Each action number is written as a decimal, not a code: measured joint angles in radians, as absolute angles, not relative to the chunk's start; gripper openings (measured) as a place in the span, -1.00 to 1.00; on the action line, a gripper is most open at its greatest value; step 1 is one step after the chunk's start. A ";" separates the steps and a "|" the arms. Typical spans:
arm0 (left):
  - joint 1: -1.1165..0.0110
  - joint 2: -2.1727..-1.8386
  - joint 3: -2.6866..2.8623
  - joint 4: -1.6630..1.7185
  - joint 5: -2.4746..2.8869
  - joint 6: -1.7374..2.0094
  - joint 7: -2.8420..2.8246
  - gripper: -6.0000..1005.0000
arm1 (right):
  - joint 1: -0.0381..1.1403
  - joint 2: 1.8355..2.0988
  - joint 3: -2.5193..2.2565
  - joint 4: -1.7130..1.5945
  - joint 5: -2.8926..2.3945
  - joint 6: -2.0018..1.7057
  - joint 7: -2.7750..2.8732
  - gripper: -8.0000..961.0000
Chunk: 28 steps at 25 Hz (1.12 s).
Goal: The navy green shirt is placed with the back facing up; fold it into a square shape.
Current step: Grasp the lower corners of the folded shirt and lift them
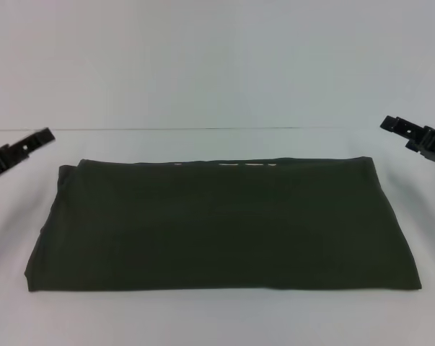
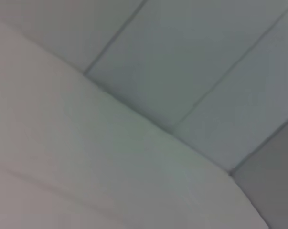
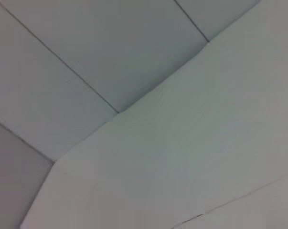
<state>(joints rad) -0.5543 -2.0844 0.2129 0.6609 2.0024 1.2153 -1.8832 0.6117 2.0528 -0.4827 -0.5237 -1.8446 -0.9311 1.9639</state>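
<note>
Two black grippers sat out wide and off the cloth, one at each edge of the head view. Between them lay the dark olive-green shirt of soft fabric (image 1: 224,225), spread flat on the pale white table (image 1: 217,317) as a wide, folded rectangle, plain side up. Its far edge ran straight across, and a thin sliver of cream lettering peeked out along that edge, near the middle. The left corner at the far side showed a small doubled fold. The left gripper (image 1: 19,150) hovered beyond the shirt's far left corner, apart from the fabric; whether its fingers were parted or closed, I could not tell. The right gripper (image 1: 413,132) hung past the far right corner, also apart from the shirt, and its fingers were just as hard to read. Both wrist views showed only pale flat panels with seams, no shirt.
</note>
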 joint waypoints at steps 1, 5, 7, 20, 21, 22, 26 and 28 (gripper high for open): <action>-0.553 -2.074 0.220 0.674 2.041 1.242 -1.937 0.77 | 0.604 2.041 -0.485 -0.526 -1.847 -0.971 1.966 0.91; -0.556 -2.028 0.230 0.762 2.262 1.406 -2.135 0.77 | 0.576 1.990 -0.508 -0.528 -1.871 -1.145 1.979 0.93; -0.554 -2.015 0.228 0.812 2.340 1.487 -2.182 0.77 | 0.564 1.965 -0.525 -0.531 -1.894 -1.225 1.989 0.93; -0.562 -1.984 0.242 0.853 2.594 1.510 -2.196 0.77 | 0.524 1.948 -0.551 -0.581 -1.994 -1.387 2.020 0.93; -0.563 -1.984 0.242 0.845 2.592 1.499 -2.191 0.77 | 0.526 1.949 -0.552 -0.581 -1.999 -1.385 2.019 0.93; -0.563 -1.984 0.242 0.838 2.592 1.490 -2.186 0.77 | 0.527 1.950 -0.554 -0.581 -2.004 -1.384 2.019 0.93; -0.572 -1.984 0.253 0.797 2.594 1.461 -2.169 0.77 | 0.531 1.954 -0.555 -0.581 -2.011 -1.383 2.011 0.93; -0.577 -1.984 0.262 0.777 2.595 1.456 -2.164 0.77 | 0.532 1.955 -0.555 -0.581 -2.011 -1.382 2.009 0.93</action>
